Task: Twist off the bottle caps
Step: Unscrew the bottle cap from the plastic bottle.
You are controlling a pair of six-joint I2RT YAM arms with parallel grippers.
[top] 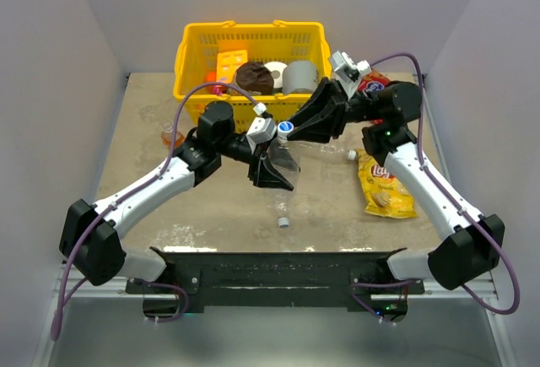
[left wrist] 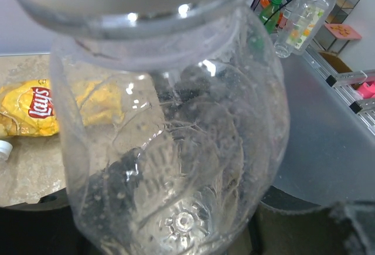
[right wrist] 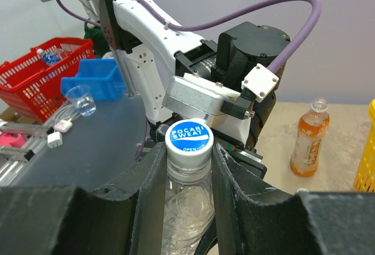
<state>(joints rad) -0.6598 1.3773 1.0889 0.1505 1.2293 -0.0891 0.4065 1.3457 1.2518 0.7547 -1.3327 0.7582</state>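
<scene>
A clear bottle [left wrist: 176,149] fills the left wrist view, and my left gripper [top: 272,169] is shut on its body, the fingers hidden behind the plastic. The bottle's blue-faced cap [right wrist: 188,138] sits on the neck. My right gripper [right wrist: 188,152] is shut on that cap, one black finger [right wrist: 153,173] pressing each side. From above, the cap [top: 285,128] shows between the two grippers at mid-table. An orange bottle [top: 169,137] stands at the left, also seen as the orange bottle [right wrist: 309,138] in the right wrist view. Two capped clear bottles lie on the table, one cap [top: 283,222] near the front and one cap [top: 351,155] by the chips.
A yellow basket [top: 190,46] with rolls and other goods stands at the back. A yellow chips bag [top: 386,186] lies to the right under the right arm. Grey walls close in both sides.
</scene>
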